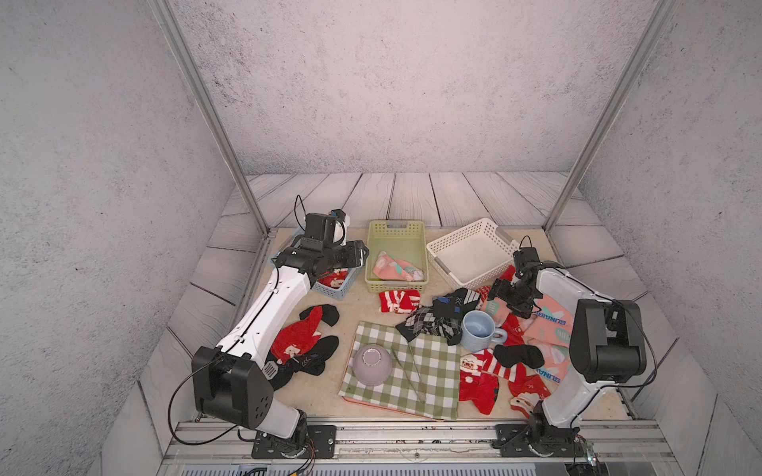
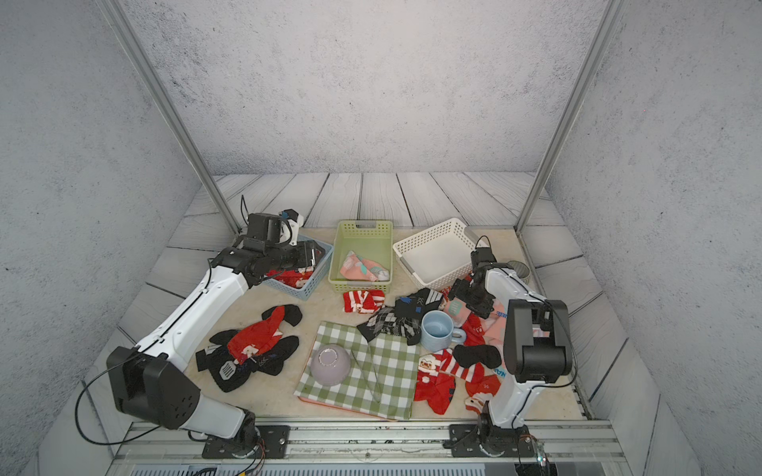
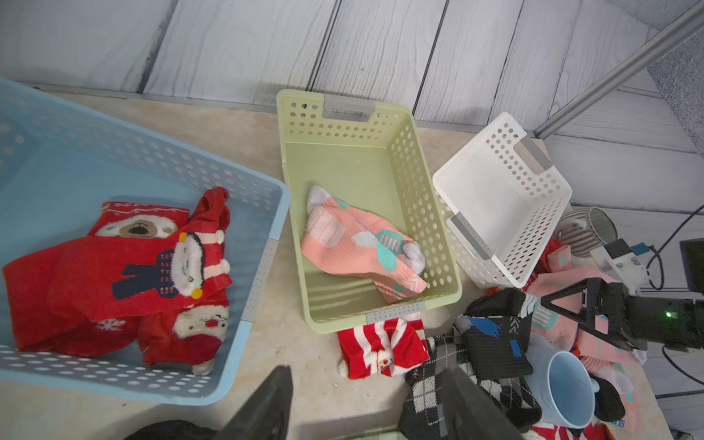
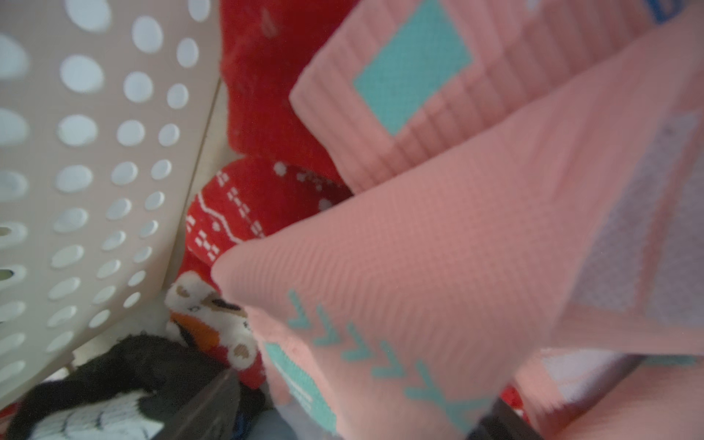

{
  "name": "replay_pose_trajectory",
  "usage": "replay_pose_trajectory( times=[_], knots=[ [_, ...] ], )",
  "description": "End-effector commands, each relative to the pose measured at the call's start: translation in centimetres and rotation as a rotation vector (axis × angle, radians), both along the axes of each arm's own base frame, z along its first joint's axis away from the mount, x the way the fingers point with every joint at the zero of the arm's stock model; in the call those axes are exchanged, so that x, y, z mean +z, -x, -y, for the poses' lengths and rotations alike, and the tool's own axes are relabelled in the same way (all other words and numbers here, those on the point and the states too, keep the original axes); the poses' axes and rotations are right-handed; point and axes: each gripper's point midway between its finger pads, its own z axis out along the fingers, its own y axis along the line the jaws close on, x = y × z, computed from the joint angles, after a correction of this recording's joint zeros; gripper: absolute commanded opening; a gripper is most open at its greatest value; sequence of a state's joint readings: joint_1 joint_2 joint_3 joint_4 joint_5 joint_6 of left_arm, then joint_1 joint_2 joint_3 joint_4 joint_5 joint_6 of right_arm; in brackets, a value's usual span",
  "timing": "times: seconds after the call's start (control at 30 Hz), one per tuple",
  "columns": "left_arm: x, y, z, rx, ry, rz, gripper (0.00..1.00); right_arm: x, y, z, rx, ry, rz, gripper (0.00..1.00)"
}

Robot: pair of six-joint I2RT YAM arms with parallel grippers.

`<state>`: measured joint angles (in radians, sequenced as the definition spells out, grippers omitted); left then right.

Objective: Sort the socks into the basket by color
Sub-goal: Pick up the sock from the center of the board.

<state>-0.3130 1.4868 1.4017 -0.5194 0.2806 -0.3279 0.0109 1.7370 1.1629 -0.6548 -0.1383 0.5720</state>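
Straddling a pink sock (image 4: 419,247) by the white basket (image 4: 76,152), the right gripper (image 4: 362,396) stands apart; closing could snag the red sock (image 4: 259,198) beneath. Left gripper (image 3: 365,381) hangs apart, empty.

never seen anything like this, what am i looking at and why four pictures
Two white robot arms stand at the near edge of a table, each ending in a two-fingered gripper. Two pictures look down from two overhead cameras; the two close-ups come from cameras on the arms' wrists. At the back sit three baskets: the blue basket holds red socks, the green basket a pink sock, the white basket nothing. Loose socks, red, black and pink, lie around a checked cloth, an upturned bowl and a blue mug. The left gripper hangs open by the blue basket, holding nothing. The right gripper is open, its jaws either side of a loose pink sock, not visibly clamped.
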Motion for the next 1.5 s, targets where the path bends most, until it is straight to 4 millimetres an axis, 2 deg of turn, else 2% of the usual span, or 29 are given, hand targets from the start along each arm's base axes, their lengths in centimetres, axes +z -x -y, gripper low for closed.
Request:
replay_pose_trajectory(
  times=[0.0,0.17,0.33,0.43,0.57,0.8,1.0,1.1,1.23,1.47],
  knots=[
    [0.0,1.0,1.0,-0.050,0.004,0.005,0.65,-0.4,0.0,0.4,-0.006,0.018,0.026,0.79],
    [-0.7,1.5,2.2,-0.083,-0.006,-0.010,0.65,1.4,-0.9,0.4,0.005,0.019,0.083,0.41],
    [-1.0,1.9,3.3,-0.125,-0.029,0.004,0.66,3.7,-0.3,0.5,0.013,0.031,0.127,0.13],
    [-1.0,2.2,4.1,-0.159,-0.042,0.026,0.66,5.2,0.3,0.3,0.024,0.028,0.149,0.13],
    [-0.5,2.6,5.3,-0.205,-0.039,0.067,0.66,7.5,1.0,0.3,0.038,0.033,0.191,0.00],
    [-0.5,3.4,6.6,-0.255,-0.026,0.096,0.65,13.5,1.4,-0.7,0.103,0.075,0.305,0.00],
    [-0.4,3.7,7.1,-0.266,-0.021,0.102,0.65,18.6,1.3,-3.0,0.214,0.104,0.393,0.00],
    [-0.3,3.9,7.5,-0.278,-0.014,0.110,0.65,21.1,0.9,-5.2,0.302,0.099,0.446,0.00],
    [0.1,4.1,7.6,-0.282,-0.014,0.126,0.64,24.0,0.1,-9.2,0.419,0.041,0.526,0.00],
    [0.1,4.6,6.7,-0.264,-0.052,0.138,0.63,28.8,-2.0,-16.1,0.564,-0.072,0.668,0.00]
  ],
)
